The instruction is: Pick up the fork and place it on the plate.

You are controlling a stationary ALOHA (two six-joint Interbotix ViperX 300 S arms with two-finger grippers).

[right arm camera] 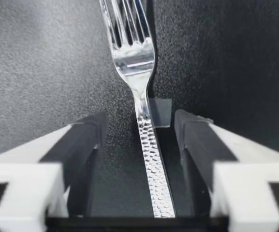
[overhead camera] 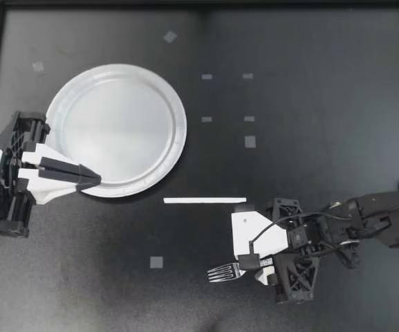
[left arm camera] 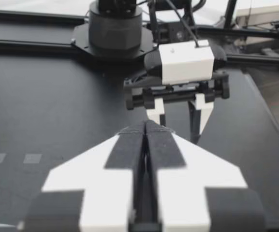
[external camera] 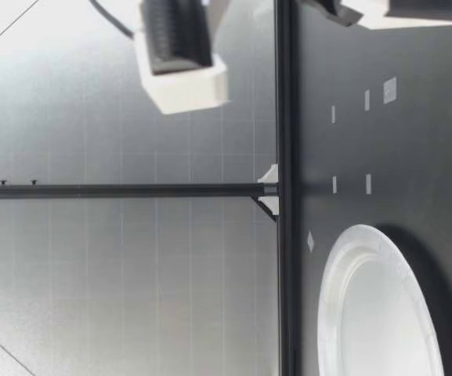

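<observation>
The black table is bare apart from a few small tape marks, a white strip (overhead camera: 205, 200) near the middle and the task's two things. The plate (overhead camera: 180, 130) lies empty on the left side, toward the far edge. The fork (overhead camera: 223, 272) lies flat on the right side, toward the near edge, tines pointing left, well apart from the plate. My right gripper (overhead camera: 253, 268) is down over the fork's handle. In the right wrist view the handle runs between the two fingers (right arm camera: 88, 145), which stand wide apart, with a gap on either side and neither touching it. My left gripper (overhead camera: 88, 181) has its fingers pressed together on nothing, tips over the plate's near rim. I judge this as the grasp step: the fork is straddled but not yet held. Next the right fingers need to close squarely on the thin handle, low against the table, then lift and carry it left to the plate, clear of my left gripper.
</observation>
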